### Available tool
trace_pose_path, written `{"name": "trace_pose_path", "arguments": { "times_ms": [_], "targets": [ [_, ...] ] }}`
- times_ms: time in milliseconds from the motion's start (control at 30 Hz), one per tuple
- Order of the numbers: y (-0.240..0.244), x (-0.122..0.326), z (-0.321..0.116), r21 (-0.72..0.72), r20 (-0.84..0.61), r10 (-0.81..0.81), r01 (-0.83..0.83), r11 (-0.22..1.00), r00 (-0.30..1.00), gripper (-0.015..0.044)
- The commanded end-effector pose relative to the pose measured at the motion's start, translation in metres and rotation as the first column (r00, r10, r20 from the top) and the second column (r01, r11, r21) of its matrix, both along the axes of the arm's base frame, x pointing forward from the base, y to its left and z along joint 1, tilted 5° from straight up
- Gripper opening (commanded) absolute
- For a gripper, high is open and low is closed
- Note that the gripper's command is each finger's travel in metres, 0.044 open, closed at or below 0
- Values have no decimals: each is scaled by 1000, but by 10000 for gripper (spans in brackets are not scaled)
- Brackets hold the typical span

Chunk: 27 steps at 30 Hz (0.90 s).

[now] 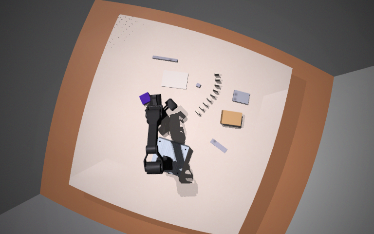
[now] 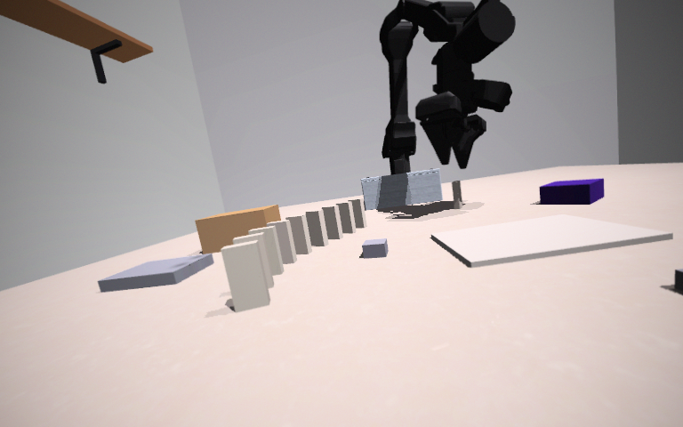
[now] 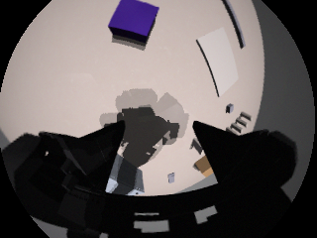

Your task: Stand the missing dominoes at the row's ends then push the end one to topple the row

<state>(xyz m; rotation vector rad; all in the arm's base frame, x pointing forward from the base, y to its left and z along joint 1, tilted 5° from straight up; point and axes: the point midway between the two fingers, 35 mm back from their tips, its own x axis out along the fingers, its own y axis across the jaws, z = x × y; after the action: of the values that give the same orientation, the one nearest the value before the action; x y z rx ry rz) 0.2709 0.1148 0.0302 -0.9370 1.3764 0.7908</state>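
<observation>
Dominoes (image 1: 211, 100) (image 2: 316, 229) (image 3: 240, 123) stand upright in a curved row of nine, spaced apart, between the small grey block (image 1: 198, 85) (image 2: 374, 248) (image 3: 229, 107) and the orange block (image 1: 231, 118) (image 2: 226, 234) (image 3: 203, 167). One lone domino (image 2: 457, 194) stands upright on the table, well apart from the row's far end in the exterior view. Both end places are unfilled in that the lone piece is not beside the row. The gripper (image 1: 163, 102) (image 2: 453, 165) (image 3: 160, 123) is raised above the table, its fingers spread wide with nothing between them. A purple block (image 1: 144, 98) (image 2: 571, 192) (image 3: 134, 20) and a flat white slab (image 1: 174, 80) (image 2: 551, 240) (image 3: 218, 61) lie on the same side of the row as the lone piece.
</observation>
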Motion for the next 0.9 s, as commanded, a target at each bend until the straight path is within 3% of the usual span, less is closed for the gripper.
{"name": "trace_pose_path", "arguments": {
  "times_ms": [0, 233, 500, 867],
  "targets": [
    [-3, -8, 28, 106, -111, 105, -93, 990, 988, 440],
    [-3, -8, 26, 106, -111, 105, -93, 990, 988, 440],
    [-1, -12, -36, 106, -111, 104, -92, 990, 988, 440],
    [-1, -13, -48, 106, -111, 104, -92, 990, 988, 440]
  ]
}}
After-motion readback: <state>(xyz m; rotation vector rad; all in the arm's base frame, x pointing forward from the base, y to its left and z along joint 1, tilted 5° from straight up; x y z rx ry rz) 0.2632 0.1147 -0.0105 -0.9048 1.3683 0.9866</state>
